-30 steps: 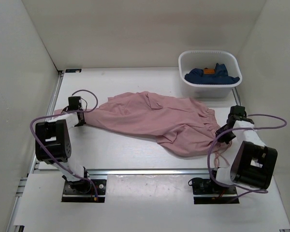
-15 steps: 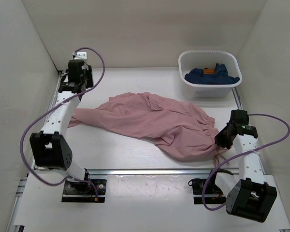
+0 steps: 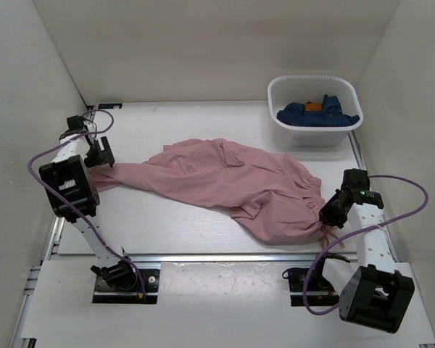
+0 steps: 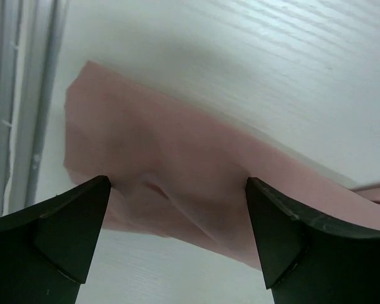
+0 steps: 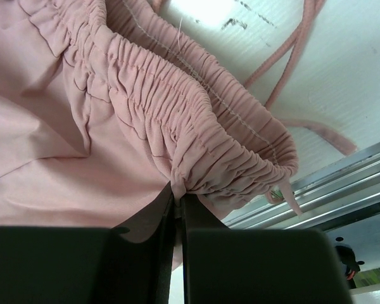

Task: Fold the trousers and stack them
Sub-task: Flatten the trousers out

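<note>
The dusty-pink trousers point(image 3: 232, 177) lie spread across the table, the leg end at the left and the gathered waistband at the near right. My left gripper point(image 3: 101, 155) hangs open over the leg end. In the left wrist view the flat leg end point(image 4: 171, 145) lies on the table beyond the wide-apart left gripper point(image 4: 177, 182), which holds nothing. My right gripper point(image 3: 328, 214) is shut on the elastic waistband point(image 5: 196, 82), pinching a fold at the right gripper point(image 5: 177, 190). Pink drawstrings point(image 5: 291, 57) trail over the table beside it.
A white tub point(image 3: 315, 135) at the back right holds dark blue garments point(image 3: 315, 114) with an orange patch. A metal rail point(image 3: 225, 257) runs along the near edge, close to the waistband. Another rail point(image 3: 77, 148) borders the left side. White walls enclose the table.
My left gripper has let go of the leg end, swung up and back, then come down at the far left, open. The right gripper has drawn the waistband a little toward the near edge.
</note>
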`<state>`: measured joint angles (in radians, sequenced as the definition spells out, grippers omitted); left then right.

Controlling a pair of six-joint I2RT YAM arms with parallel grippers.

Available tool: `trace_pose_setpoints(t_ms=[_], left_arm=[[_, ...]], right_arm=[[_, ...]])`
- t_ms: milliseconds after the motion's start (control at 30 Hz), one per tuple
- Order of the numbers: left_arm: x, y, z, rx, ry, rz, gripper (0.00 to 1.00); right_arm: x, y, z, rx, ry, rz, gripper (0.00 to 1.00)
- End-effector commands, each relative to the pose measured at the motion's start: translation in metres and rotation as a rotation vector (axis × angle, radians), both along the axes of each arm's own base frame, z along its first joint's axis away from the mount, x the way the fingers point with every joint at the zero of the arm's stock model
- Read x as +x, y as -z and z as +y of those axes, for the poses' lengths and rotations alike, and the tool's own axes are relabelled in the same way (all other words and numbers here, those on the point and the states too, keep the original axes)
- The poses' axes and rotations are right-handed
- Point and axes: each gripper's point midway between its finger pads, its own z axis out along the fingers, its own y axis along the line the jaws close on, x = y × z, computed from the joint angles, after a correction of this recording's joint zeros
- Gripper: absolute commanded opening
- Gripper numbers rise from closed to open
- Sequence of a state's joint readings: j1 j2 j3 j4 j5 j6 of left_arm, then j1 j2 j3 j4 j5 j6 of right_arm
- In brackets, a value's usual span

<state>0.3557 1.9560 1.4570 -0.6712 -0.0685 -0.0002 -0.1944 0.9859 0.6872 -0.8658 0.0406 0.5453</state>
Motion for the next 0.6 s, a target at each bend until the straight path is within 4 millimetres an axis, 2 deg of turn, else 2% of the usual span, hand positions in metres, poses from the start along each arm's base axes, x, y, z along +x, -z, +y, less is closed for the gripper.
trace_pose_setpoints(t_ms=[0, 33, 100, 200, 233, 267, 300, 367, 433, 467, 500, 567], left_arm=[[0.015, -0.009, -0.013, -0.058, 0.043, -0.056, 1.00], [0.010, 0.009, -0.016, -0.083, 0.045, -0.014, 1.00], [-0.011, 0.032, -0.024, -0.139, 0.040, 0.069, 1.00], [-0.034, 0.059, -0.033, -0.197, 0.034, 0.153, 1.00], [-0.033, 0.059, -0.035, -0.205, 0.037, 0.150, 1.00], [-0.038, 0.066, -0.037, -0.214, 0.035, 0.173, 0.94], [-0.040, 0.071, -0.037, -0.235, 0.030, 0.179, 0.75], [-0.041, 0.070, -0.042, -0.279, 0.034, 0.170, 0.14], [-0.039, 0.063, -0.045, -0.294, 0.042, 0.153, 0.14], [-0.046, 0.058, -0.048, -0.300, 0.041, 0.167, 0.14], [-0.039, 0.032, -0.045, -0.271, 0.048, 0.100, 0.14], [-0.030, -0.006, -0.060, -0.254, 0.101, 0.003, 0.14]], right_arm=[[-0.004, 0.002, 0.004, 0.010, -0.033, -0.003, 0.07], [-0.004, 0.002, 0.004, 0.010, -0.033, -0.003, 0.07], [-0.004, 0.002, 0.002, 0.002, -0.030, -0.001, 0.07], [-0.002, -0.003, 0.002, 0.000, -0.030, -0.010, 0.07], [-0.002, -0.003, 0.002, 0.000, -0.030, -0.010, 0.07], [-0.002, -0.003, 0.002, 0.000, -0.030, -0.010, 0.07], [-0.002, -0.003, 0.002, 0.000, -0.030, -0.010, 0.07], [-0.001, -0.004, 0.004, 0.013, -0.035, -0.013, 0.07], [-0.004, 0.002, 0.007, 0.027, -0.039, -0.003, 0.07], [-0.004, 0.000, 0.007, 0.027, -0.031, -0.015, 0.06], [-0.007, 0.004, 0.011, 0.040, -0.043, -0.004, 0.06], [-0.012, 0.008, 0.017, 0.068, -0.042, -0.004, 0.04]])
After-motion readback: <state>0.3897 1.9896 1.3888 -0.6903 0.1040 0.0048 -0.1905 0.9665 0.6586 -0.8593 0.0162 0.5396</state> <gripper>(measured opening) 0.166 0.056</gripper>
